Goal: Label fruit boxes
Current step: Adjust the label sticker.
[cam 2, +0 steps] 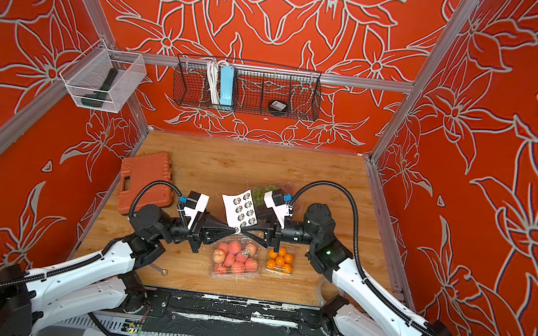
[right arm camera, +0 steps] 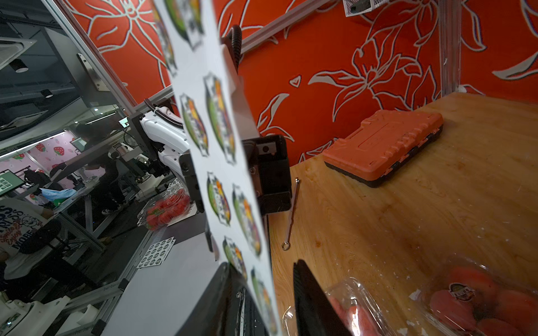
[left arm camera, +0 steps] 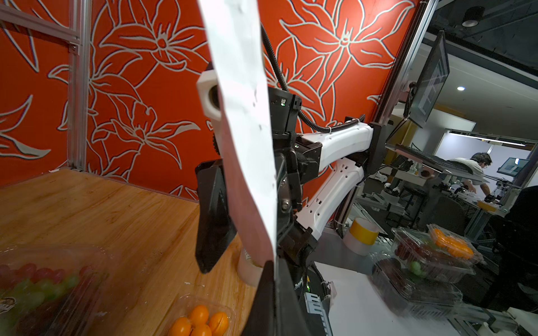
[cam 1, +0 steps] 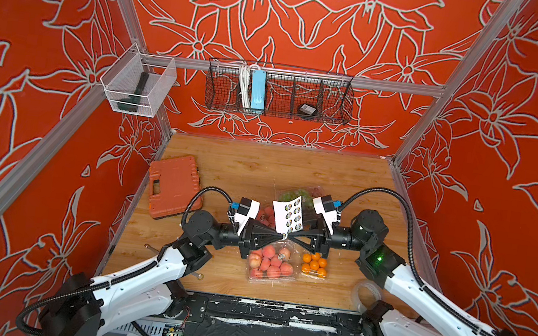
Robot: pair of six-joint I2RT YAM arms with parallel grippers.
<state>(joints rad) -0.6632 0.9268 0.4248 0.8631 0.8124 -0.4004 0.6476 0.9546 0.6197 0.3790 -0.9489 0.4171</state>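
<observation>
Mid-table, I had the left gripper (cam 1: 278,236) pinched shut on the bottom corner of the sticker sheet (cam 1: 290,213), holding it upright above the large box of peaches (cam 1: 270,263), which already wore one round label (cam 1: 281,256). The right gripper (cam 1: 293,239) met it tip to tip. Its jaws were narrowly parted with the sheet's edge between them, gripping nothing that I could see. The small box of oranges (cam 1: 314,265) sat just beside the large box; the grape box (cam 1: 297,193) and the small box of peaches (cam 1: 266,212) lay behind the sheet. To peel cleanly, I judged, the right fingers should catch only one sticker's rim, with the left holding the backing taut.
</observation>
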